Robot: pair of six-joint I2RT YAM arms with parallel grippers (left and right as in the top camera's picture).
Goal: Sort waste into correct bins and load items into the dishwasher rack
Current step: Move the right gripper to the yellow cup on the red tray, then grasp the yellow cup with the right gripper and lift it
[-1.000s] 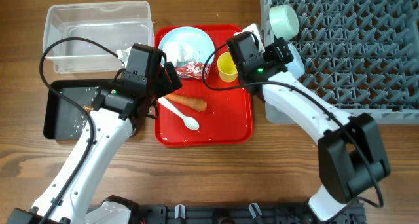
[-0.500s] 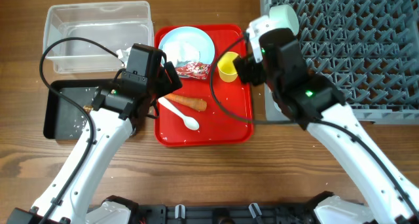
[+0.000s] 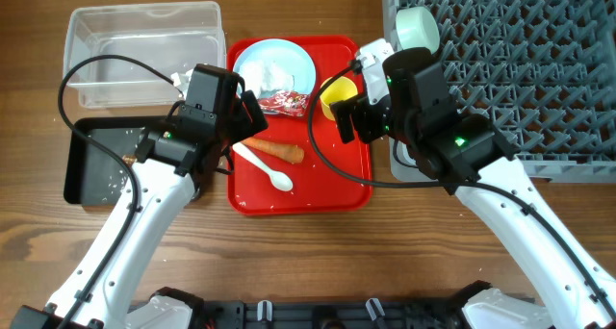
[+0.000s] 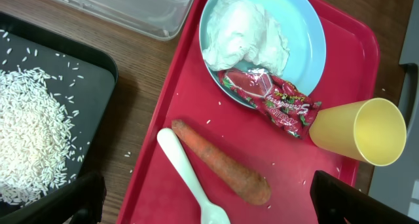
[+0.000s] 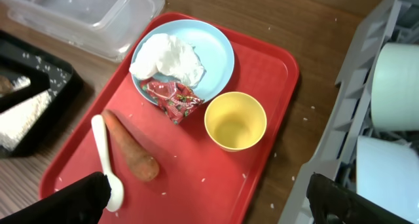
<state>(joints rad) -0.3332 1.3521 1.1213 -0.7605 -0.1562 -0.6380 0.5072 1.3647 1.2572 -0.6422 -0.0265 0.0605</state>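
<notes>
Right pincer [image 5: 208, 199] and left pincer [image 4: 209, 201] both gape, empty. The cup [image 5: 235, 121] stands upright on the tray [image 5: 262, 67], below the right one. Closing off-centre could clip its rim, toppling it.

- Large grey plastic grid rack [image 3: 520, 69]: cut by top & right edges overhead.
- Small yellow cup [image 3: 332, 100]: partly under R arm overhead.
- Shallow black rectangular tray [image 3: 91, 175]: one end under L arm.
- White plastic spoon [image 4: 186, 175]: lower end cut off, L wrist view.
</notes>
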